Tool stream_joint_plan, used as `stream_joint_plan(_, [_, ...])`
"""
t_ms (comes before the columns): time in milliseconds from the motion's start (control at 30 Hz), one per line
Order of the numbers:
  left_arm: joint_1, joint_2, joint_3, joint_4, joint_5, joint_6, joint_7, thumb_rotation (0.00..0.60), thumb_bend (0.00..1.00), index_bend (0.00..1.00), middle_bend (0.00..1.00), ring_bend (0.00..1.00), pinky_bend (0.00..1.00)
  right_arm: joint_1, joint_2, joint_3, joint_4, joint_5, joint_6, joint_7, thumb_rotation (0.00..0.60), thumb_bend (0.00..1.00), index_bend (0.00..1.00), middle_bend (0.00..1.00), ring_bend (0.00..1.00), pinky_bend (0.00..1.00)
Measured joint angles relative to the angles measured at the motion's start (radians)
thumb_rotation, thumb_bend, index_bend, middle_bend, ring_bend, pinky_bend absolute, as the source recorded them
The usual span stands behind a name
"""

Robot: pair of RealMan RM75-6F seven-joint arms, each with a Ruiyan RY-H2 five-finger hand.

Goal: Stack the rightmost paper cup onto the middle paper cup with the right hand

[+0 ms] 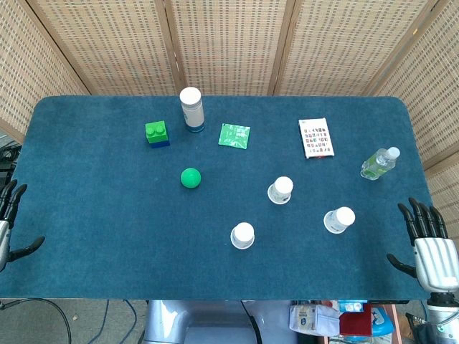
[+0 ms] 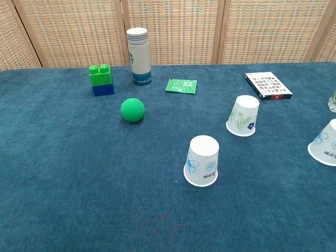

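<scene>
Standing upside down on the blue counter: rightmost paper cup near the right edge, middle paper cup up and to its left, apart. Right hand empty, fingers spread, beside that edge. Left hand likewise spread, holding nothing.

We log three cups upside down on the bench: the middle cup farthest back, the left cup nearest us, the rightmost cup right of both. Behind them, left to right: block stack, canister, packet, card box. The ball sits before the canister. A bottle lies far right. Each hand, left hand and right hand, flanks a bench end.
</scene>
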Motion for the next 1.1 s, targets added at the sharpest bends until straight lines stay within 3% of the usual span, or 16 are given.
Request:
stream_joint_plan(333, [0.004, 0.000, -0.006, 0.014, -0.007, 0.009, -0.008, 0.600, 0.18, 0.00, 0.00, 0.00, 0.00, 0.034, -0.002, -0.009, 0.002, -0.006, -0.071, -0.042, 0.600, 0.00, 0.07, 0.00, 0.00, 0.00])
stream_joint_plan(567, [-0.007, -0.019, -0.010, 0.019, -0.025, -0.010, 0.034, 0.600, 0.18, 0.00, 0.00, 0.00, 0.00, 0.153, -0.016, 0.011, 0.035, 0.006, -0.262, -0.030, 0.600, 0.00, 0.14, 0.05, 0.00, 0.00])
stream_joint_plan(800, [-0.016, -0.040, -0.009, 0.029, -0.030, -0.022, 0.067, 0.600, 0.18, 0.00, 0.00, 0.00, 0.00, 0.273, -0.039, 0.027, 0.063, 0.108, -0.518, 0.083, 0.600, 0.00, 0.19, 0.16, 0.03, 0.15])
stream_joint_plan(967, [-0.022, -0.048, -0.016, 0.037, -0.054, -0.036, 0.078, 0.600, 0.18, 0.00, 0.00, 0.00, 0.00, 0.315, -0.092, 0.031, 0.142, 0.152, -0.570, 0.116, 0.600, 0.01, 0.23, 0.19, 0.06, 0.18])
stream_joint_plan(1100, [-0.026, -0.051, -0.017, 0.038, -0.060, -0.043, 0.084, 0.600, 0.18, 0.00, 0.00, 0.00, 0.00, 0.327, -0.127, 0.034, 0.201, 0.161, -0.575, 0.140, 0.600, 0.08, 0.27, 0.24, 0.13, 0.25])
